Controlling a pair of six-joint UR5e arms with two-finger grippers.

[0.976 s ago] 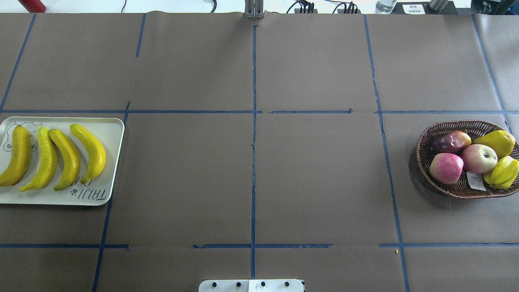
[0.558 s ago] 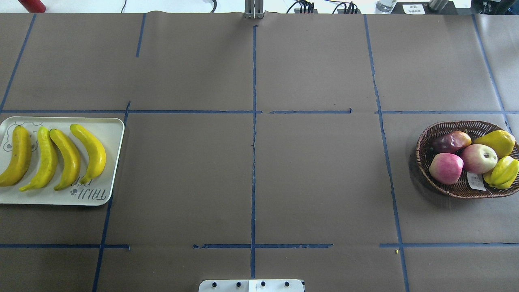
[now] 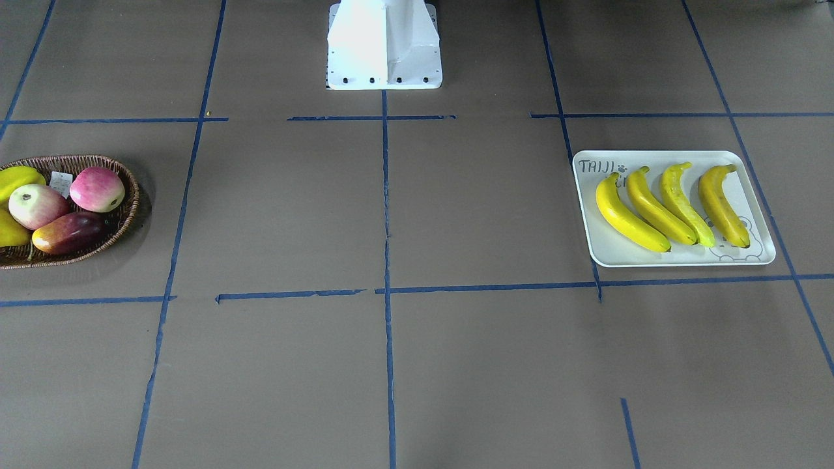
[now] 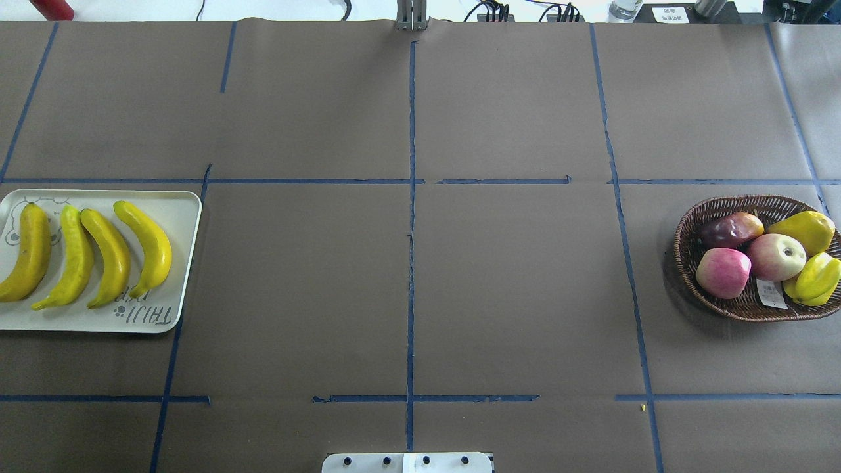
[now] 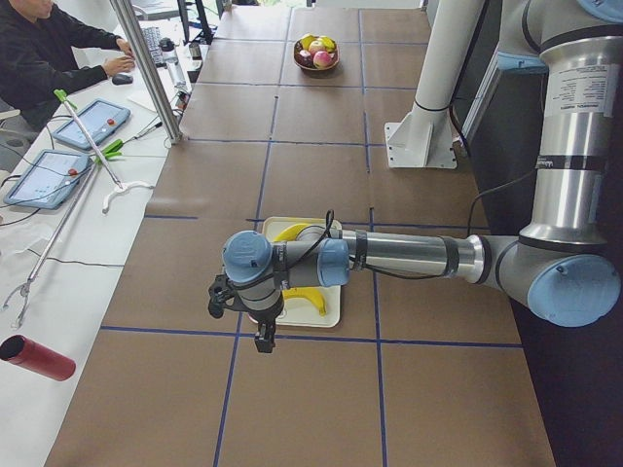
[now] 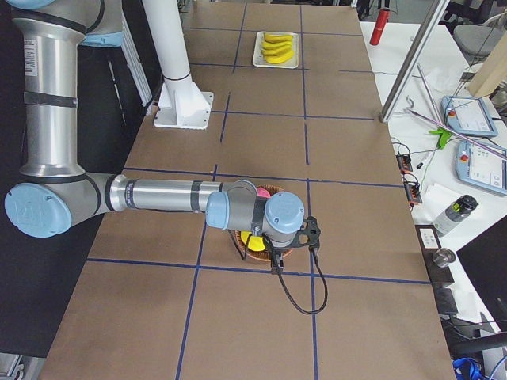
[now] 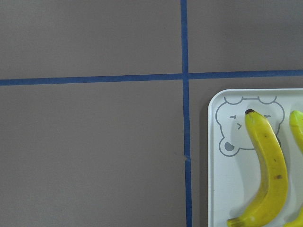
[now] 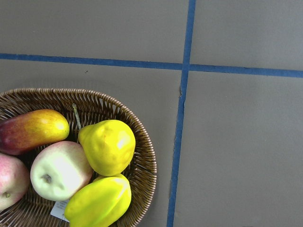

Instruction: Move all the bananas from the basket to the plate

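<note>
Four long curved yellow bananas [image 4: 85,256], one tinged green, side by side on the flat off-white rounded-rectangle tray [image 4: 181,210] with bear-face drawing, at the table end on the robot's left. At the opposite end, the shallow oval brown wicker basket [image 4: 686,226], holding two pink-red apples [image 4: 723,272], a dark red-purple fruit [image 4: 730,230] and two rounder yellow fruits [image 4: 805,230]. Over the tray's outer end, the left gripper [image 5: 263,339]; over the basket, the right gripper [image 6: 274,264]. Fingers apart or together: impossible to tell for either from the side views. Underneath, a brown paper-covered table [image 4: 512,295] gridded with blue tape.
</note>
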